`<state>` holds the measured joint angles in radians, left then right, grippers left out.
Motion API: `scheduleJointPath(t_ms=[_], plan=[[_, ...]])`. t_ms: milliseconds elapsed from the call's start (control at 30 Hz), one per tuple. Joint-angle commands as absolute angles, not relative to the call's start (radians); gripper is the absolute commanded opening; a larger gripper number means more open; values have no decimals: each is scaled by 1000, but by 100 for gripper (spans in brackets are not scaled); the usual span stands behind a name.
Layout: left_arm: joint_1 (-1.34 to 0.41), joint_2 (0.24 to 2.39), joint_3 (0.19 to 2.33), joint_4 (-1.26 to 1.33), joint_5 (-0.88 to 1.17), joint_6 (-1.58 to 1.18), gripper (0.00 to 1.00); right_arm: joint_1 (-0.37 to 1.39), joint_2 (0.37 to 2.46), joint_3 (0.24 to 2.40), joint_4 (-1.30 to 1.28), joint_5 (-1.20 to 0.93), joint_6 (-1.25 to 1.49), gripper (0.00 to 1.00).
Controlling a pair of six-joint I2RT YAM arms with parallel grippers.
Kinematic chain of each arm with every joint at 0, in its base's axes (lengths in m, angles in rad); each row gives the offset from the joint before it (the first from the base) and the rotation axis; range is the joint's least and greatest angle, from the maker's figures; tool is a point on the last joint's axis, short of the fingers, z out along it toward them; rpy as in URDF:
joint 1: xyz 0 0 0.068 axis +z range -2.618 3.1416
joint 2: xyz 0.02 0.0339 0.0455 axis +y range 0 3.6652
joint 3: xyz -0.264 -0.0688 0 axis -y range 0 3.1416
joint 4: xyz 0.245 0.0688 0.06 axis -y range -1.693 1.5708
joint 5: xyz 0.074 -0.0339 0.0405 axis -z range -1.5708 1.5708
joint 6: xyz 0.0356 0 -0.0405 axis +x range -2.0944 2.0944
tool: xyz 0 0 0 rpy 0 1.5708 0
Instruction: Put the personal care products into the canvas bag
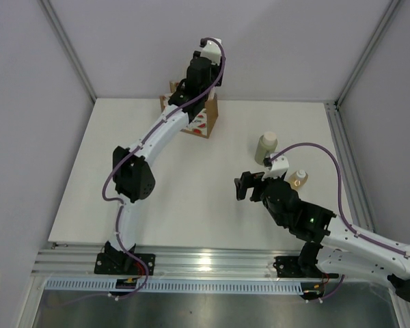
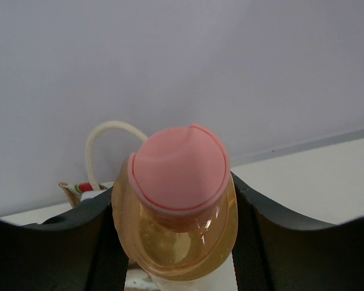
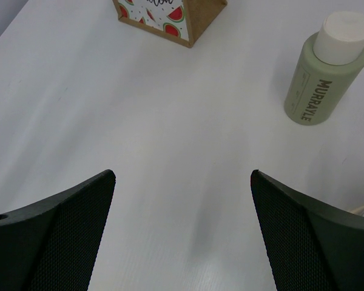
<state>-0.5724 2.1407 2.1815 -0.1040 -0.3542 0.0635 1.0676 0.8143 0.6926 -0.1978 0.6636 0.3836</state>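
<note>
so left gripper (image 2: 179,245) had the peach bottle (image 2: 181,182) clamped, canvas bag (image 1: 205,121) just below it; right gripper (image 3: 182,233) sat open.

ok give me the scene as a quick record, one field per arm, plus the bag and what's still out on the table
left gripper: closed on the peach bottle, over the canvas bag
right gripper: open, empty, above the bare table
canvas bag: upright at the table's far edge
still on table: olive bottle and amber bottle, both upright, right side
black-lidded jar: not visible in any view
</note>
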Motion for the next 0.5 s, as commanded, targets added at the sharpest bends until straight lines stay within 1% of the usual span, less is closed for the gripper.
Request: scheduleJointPath(t_ms=[0, 100, 200, 267, 467], plan=[[-505, 2157, 2338, 118, -370, 89, 0, 1069, 811, 732, -183, 646, 399, 97], [-444, 2219, 2370, 155, -347, 51, 0, 1069, 825, 730, -178, 643, 394, 97], [-413, 2233, 2356, 153, -312, -24, 1, 1069, 842, 738, -184, 640, 394, 97], [-399, 2244, 2316, 179, -279, -32, 0, 1069, 847, 742, -186, 623, 399, 97], [-394, 2299, 2306, 224, -229, -3, 0, 1069, 838, 742, -186, 600, 403, 97]])
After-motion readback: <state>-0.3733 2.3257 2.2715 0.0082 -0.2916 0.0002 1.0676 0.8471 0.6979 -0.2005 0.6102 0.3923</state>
